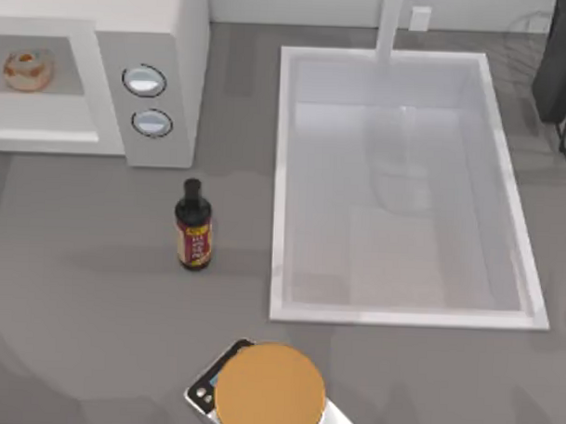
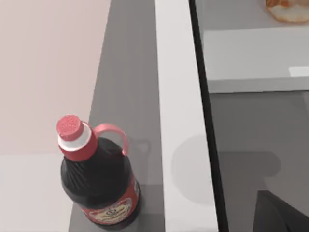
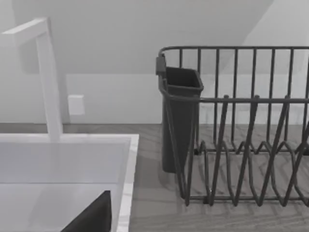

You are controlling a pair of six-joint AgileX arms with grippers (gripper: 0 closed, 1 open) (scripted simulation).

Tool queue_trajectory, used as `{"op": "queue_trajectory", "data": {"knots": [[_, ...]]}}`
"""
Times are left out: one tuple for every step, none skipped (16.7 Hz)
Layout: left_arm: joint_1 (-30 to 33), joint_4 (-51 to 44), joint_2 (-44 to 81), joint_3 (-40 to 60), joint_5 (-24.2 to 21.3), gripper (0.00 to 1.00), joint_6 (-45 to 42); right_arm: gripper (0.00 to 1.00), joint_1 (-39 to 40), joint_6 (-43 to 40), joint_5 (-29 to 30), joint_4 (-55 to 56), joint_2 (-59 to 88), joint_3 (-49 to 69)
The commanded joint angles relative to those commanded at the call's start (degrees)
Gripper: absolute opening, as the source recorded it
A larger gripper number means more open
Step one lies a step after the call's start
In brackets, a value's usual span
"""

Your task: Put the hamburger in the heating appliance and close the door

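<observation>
Where the grey tabletop runs to the top view's upper left, around ten o'clock, stands the large white boxy microwave, its grey cavity open to view and its side panel carrying two round silver-ringed knobs. The small round tan hamburger with reddish-orange bits sits inside that cavity, at nine o'clock from the knobs; the left wrist view catches its edge on the cavity floor. In that same wrist view a flat white framed door panel with a dark edge crosses between the cavity and a dark glossy sauce bottle with a red cap and red label. In the top view a different, black-capped sauce bottle stands upright on the tabletop, at six o'clock from the knobs and just left of the white rectangular sink basin, which fills the middle and right. A white faucet rises at the sink's twelve o'clock rim. At six o'clock lies a large flat plain tan-orange disc resting over a white scale with a dark display. A dark wire dish rack with a dark cutlery cup stands at two o'clock. A dark corner of the left end effector and of the right end effector shows in each wrist view; whether either is released or clenched I cannot tell
</observation>
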State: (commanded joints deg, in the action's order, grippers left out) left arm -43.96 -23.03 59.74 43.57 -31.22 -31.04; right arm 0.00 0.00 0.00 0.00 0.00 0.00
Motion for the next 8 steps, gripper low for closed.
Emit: {"op": "queue_trajectory", "data": {"knots": [[-2.2, -2.8, 5.8, 4.2, -0.9, 0.0, -2.8, 1.0, 0.0, 0.0, 0.0, 0.0, 0.0, 0.0], [-4.3, -5.4, 11.2, 8.3, -1.8, 0.0, -5.5, 1.0, 0.0, 0.0, 0.0, 0.0, 0.0, 0.0], [-6.2, -7.9, 16.1, 12.3, -2.7, 0.0, -8.0, 1.0, 0.0, 0.0, 0.0, 0.0, 0.0, 0.0], [-8.0, -10.2, 20.6, 16.0, -3.4, 0.0, -10.4, 1.0, 0.0, 0.0, 0.0, 0.0, 0.0, 0.0], [-9.6, -12.3, 24.6, 19.6, -4.2, 0.0, -12.7, 1.0, 0.0, 0.0, 0.0, 0.0, 0.0, 0.0], [-11.1, -14.1, 28.1, 22.9, -4.8, 0.0, -14.8, 1.0, 0.0, 0.0, 0.0, 0.0, 0.0, 0.0], [-12.4, -15.8, 31.1, 25.9, -5.4, 0.0, -16.6, 1.0, 0.0, 0.0, 0.0, 0.0, 0.0, 0.0], [-13.5, -17.2, 33.7, 28.4, -5.9, 0.0, -18.1, 1.0, 0.0, 0.0, 0.0, 0.0, 0.0, 0.0]]}}
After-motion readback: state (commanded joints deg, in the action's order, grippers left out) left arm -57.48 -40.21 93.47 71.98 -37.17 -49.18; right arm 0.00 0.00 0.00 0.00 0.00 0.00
